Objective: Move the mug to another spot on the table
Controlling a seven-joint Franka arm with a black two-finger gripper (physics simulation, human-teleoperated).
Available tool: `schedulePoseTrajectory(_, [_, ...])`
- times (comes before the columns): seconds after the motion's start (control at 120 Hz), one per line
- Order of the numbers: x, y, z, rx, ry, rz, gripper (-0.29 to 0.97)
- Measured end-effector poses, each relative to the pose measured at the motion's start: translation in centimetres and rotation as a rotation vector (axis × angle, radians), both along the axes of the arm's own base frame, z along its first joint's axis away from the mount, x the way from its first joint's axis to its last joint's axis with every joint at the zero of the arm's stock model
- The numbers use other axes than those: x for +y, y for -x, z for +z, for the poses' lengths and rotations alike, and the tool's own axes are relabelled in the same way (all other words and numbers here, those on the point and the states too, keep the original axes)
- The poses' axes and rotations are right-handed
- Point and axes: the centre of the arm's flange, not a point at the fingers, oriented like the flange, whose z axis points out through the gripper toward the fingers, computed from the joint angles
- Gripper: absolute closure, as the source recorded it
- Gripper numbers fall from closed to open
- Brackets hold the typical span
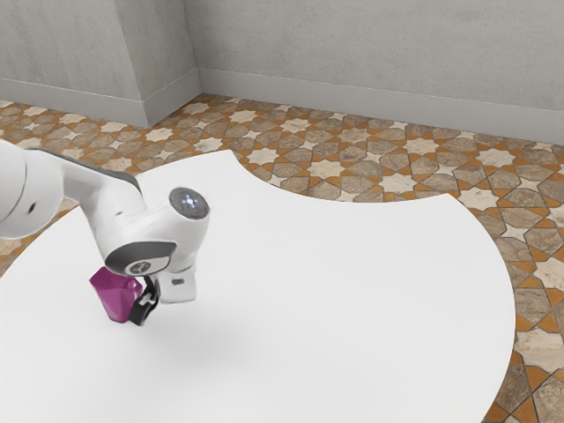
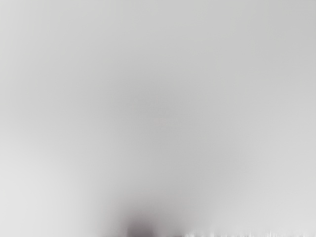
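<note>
A magenta faceted mug is at the exterior view's left part of the round white table, leaning a little. My black gripper reaches down from the white hand and is shut on the mug's side nearest the exterior view's right. One dark finger lies against the mug; the hand hides the other finger and the mug's top. In the wrist view there is blurred white table surface with a dark smudge at the lower edge.
The table's curved edge runs along the exterior view's right, with patterned tile floor beyond it and grey walls behind. Open white tabletop stretches from the mug toward the exterior view's right.
</note>
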Motion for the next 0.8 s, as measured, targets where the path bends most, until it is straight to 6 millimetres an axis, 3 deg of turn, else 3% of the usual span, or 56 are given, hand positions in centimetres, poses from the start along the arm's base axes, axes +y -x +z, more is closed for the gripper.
schedulePoseTrajectory(0.55, [3.0, -0.5, -2.6, 0.033, -0.024, -0.085, 0.01])
schedulePoseTrajectory(0.8, [2.7, -0.8, -3.0, 0.014, -0.01, -0.1, 0.2])
